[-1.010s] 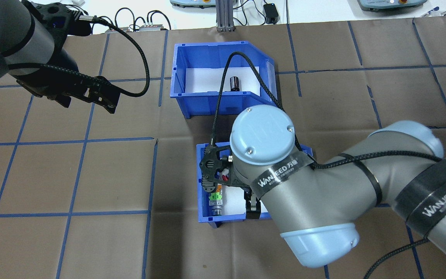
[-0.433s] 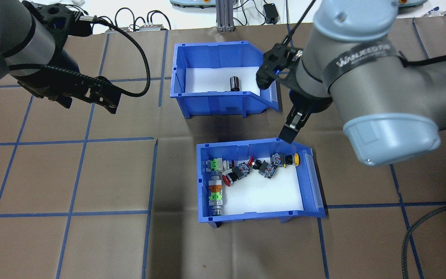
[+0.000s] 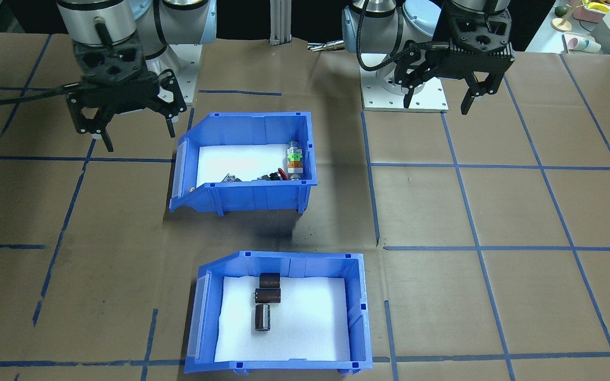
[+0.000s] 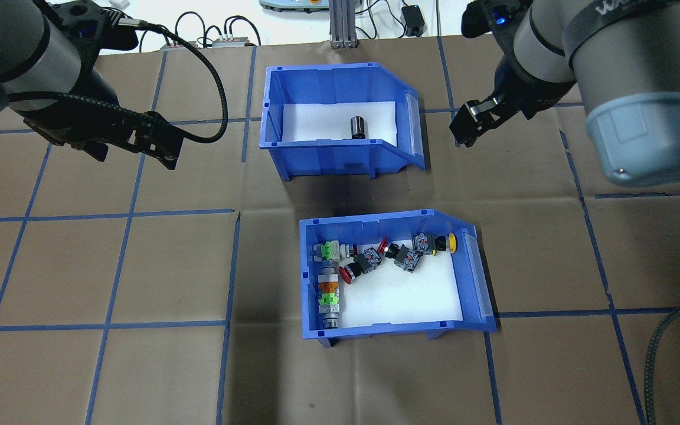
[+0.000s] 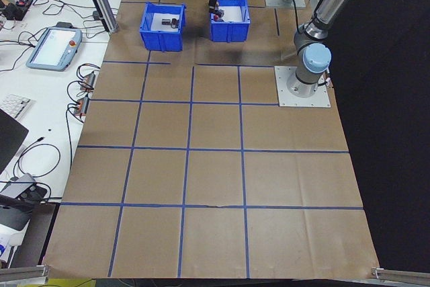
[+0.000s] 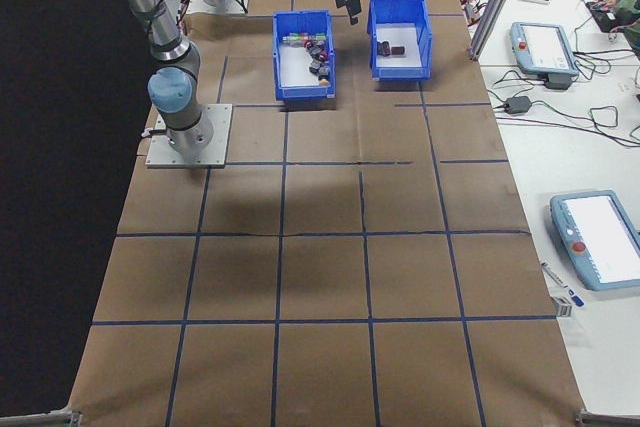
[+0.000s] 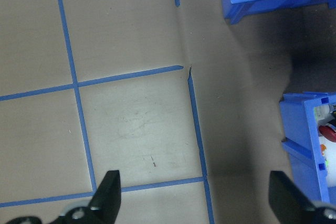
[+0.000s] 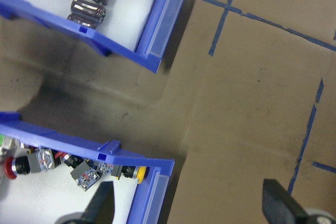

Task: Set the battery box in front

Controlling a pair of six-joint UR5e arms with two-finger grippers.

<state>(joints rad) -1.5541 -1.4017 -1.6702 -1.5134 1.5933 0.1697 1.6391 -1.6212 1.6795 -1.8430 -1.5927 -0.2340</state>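
Since a second ago my right arm has lifted out of the switch bin and swung away to the far right, so my right pincer now hangs released and empty over bare tabletop, just beside the sloped side of the battery box. My left pincer has stayed where it was, splayed wide over the paper, well apart from both bins.

From overhead the battery box shows only one dark cylinder, its near wall hiding the rest; the front-facing view looks into the box and shows three brown-black batteries lying close together on the white foam liner. My right wrist camera catches only a corner of that box. The reverse holds for the switch bin: overhead its push-buttons are spread out plainly, while the front-facing view hides most of them behind the bin's wall.

The battery box sits on the far side of the tabletop from my base, the switch bin nearer me, a strip of brown paper between them. Blue tape lines grid the paper. Beyond the far edge lie cables and a metal post.

I count two blue bins, three batteries and two pincers; the switches are too tangled to count exactly.
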